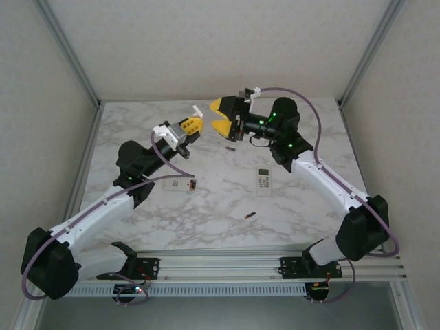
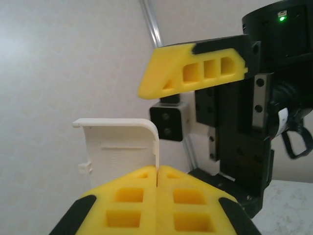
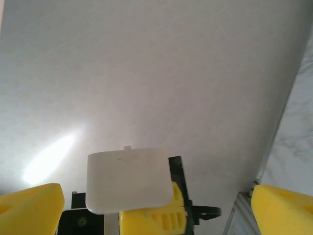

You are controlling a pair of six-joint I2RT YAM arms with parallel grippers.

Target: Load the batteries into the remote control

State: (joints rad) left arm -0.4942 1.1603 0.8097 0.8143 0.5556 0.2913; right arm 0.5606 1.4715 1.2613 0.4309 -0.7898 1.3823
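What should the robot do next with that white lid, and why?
Probably the left gripper should hand the white lid to the right gripper: it is clamped on the lid, the right gripper stands wide open apart from it, and a battery lies loose.

Two remotes (image 1: 265, 181) (image 1: 179, 184); two loose batteries (image 1: 231, 148) (image 1: 250, 216); one white cover (image 2: 120, 152).

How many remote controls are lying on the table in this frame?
2. The right remote lies near the table's middle, beside the right arm; the left remote lies by the left arm. The arms cover some table, so another could be hidden.
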